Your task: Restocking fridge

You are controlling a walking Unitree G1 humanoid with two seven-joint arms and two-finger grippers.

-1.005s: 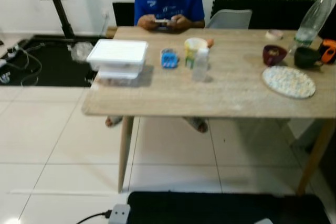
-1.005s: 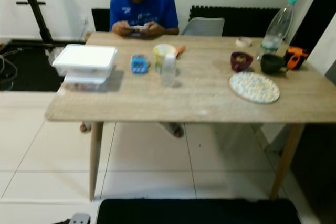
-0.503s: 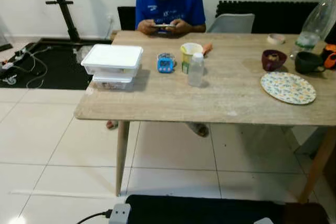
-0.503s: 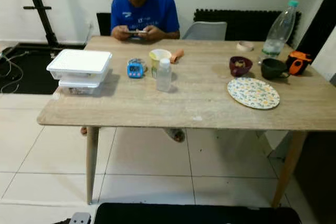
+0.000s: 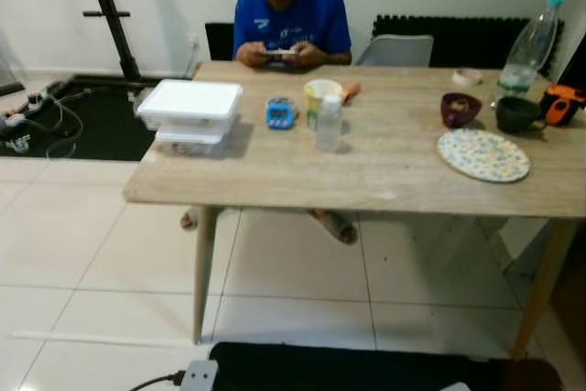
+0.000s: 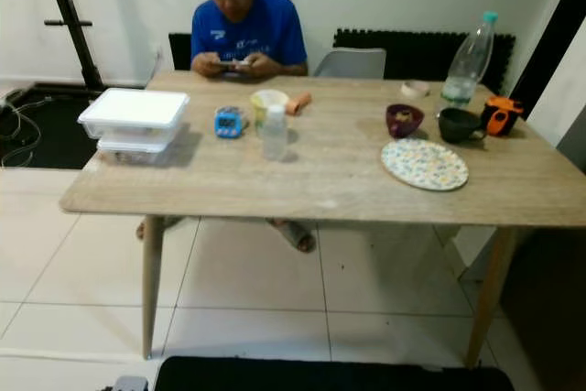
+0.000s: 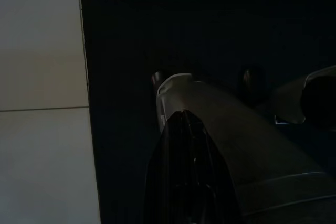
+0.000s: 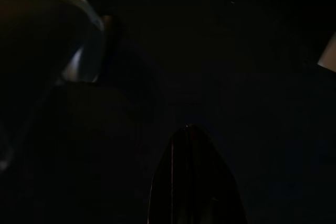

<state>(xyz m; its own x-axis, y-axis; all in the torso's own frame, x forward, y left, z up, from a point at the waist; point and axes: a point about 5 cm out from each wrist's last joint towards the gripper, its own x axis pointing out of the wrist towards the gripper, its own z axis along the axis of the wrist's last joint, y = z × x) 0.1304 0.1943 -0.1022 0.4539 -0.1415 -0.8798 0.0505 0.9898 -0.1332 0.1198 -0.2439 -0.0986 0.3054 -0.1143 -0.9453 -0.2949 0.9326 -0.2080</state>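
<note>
A light wooden table [image 5: 302, 167] stands ahead of me. On its left end two white-lidded food containers [image 5: 190, 103] are stacked. Near the middle are a blue timer [image 5: 279, 114], a yellow-green cup [image 5: 321, 97] and a small clear bottle [image 5: 329, 124]. To the right lie a patterned plate [image 5: 482, 154], a maroon bowl [image 5: 459, 109], a dark mug [image 5: 517, 114] and a tall water bottle [image 5: 529, 46]. My left gripper [image 7: 182, 115] hangs low over dark matting, shut with nothing in it. In deep shade, my right gripper [image 8: 189, 128] looks shut too.
A person in a blue shirt [image 5: 291, 16] sits at the far side holding a phone. A grey chair [image 5: 396, 49] stands beside them. A black stand [image 5: 105, 6] and cables [image 5: 37, 121] are at the left. A black mat [image 5: 366, 368] and power strip [image 5: 197, 377] lie by my feet.
The camera has shifted and sharpened: the table sits a little lower in view and more of the person shows. Nothing on the table has moved.
</note>
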